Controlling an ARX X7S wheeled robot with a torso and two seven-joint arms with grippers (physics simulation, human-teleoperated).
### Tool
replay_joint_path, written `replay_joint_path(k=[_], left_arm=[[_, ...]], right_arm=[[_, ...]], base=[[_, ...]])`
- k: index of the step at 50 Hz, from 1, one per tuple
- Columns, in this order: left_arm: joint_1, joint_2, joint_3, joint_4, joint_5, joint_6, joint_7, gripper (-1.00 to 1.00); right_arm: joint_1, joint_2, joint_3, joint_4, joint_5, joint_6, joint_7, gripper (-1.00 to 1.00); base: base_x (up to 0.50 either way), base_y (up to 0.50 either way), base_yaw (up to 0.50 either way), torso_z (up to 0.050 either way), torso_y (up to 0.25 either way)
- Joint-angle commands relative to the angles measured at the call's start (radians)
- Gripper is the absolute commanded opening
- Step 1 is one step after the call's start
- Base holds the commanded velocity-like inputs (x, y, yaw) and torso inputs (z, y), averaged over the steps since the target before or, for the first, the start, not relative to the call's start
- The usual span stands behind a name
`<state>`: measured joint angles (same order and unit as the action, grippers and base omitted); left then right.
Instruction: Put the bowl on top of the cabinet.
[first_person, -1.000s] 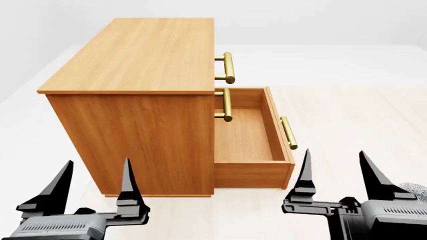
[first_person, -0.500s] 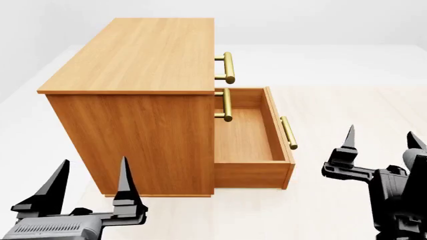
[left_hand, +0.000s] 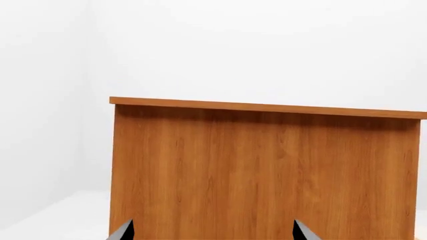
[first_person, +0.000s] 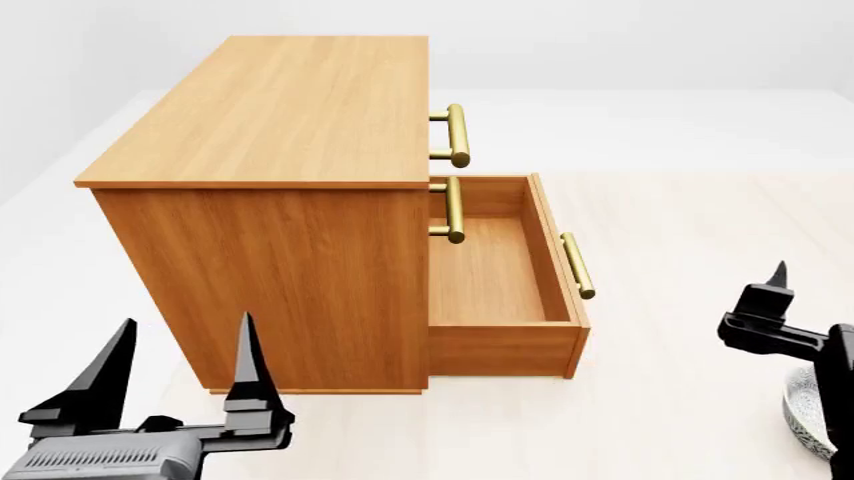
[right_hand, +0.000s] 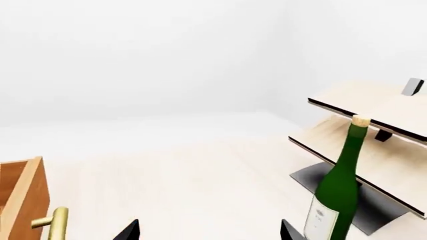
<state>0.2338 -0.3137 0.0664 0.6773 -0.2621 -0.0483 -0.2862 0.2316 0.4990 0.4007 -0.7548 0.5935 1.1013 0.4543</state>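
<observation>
The orange-brown cabinet (first_person: 267, 110) stands at centre left in the head view, flat top bare and bottom drawer (first_person: 491, 268) pulled out. Only a sliver of the patterned bowl (first_person: 801, 415) shows on the floor at the lower right edge, partly hidden by my right arm. My right gripper (first_person: 838, 300) hovers open just above and beyond it, one fingertip out of frame. In its wrist view the right gripper (right_hand: 210, 231) has only floor between the tips. My left gripper (first_person: 187, 335) is open low before the cabinet's side panel (left_hand: 267, 170), and its wrist view shows the left gripper (left_hand: 213, 232) holding nothing.
A green wine bottle (right_hand: 337, 190) stands on the floor beside a slanted light-wood shelf rack (right_hand: 373, 130) with a black base, to the right of the open drawer's brass handle (right_hand: 53, 220). Two more brass handles (first_person: 458, 135) stick out above the drawer.
My right gripper has swung to the right, away from the drawer front, uncovering part of the bowl at the lower right edge. The left gripper has barely moved.
</observation>
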Motion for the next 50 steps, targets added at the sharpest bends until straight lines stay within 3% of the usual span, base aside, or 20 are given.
replay_joint_path(k=[1, 8, 23, 50], left_arm=[[0.001, -0.004, 0.003, 0.000, -0.001, 0.004, -0.004, 1.00], [0.001, -0.007, 0.004, -0.003, -0.004, 0.008, -0.005, 1.00], [0.006, -0.012, 0.015, 0.001, 0.000, 0.009, -0.010, 1.00], [-0.001, -0.020, 0.025, -0.004, -0.001, 0.010, -0.019, 1.00]], right_arm=[[-0.003, 0.049, 0.057, 0.036, 0.022, 0.091, 0.010, 1.00], [0.004, 0.050, 0.164, 0.072, 0.103, 0.194, -0.020, 1.00], [-0.067, 0.099, 0.272, 0.123, 0.139, 0.229, -0.082, 1.00], [-0.075, 0.162, 0.049, 0.324, 0.052, 0.070, -0.176, 1.00]], base=[[0.00, 0.00, 0.00, 0.000, 0.000], [0.00, 0.00, 0.00, 0.000, 0.000], [0.00, 0.00, 0.00, 0.000, 0.000], [0.00, 0.00, 0.00, 0.000, 0.000]])
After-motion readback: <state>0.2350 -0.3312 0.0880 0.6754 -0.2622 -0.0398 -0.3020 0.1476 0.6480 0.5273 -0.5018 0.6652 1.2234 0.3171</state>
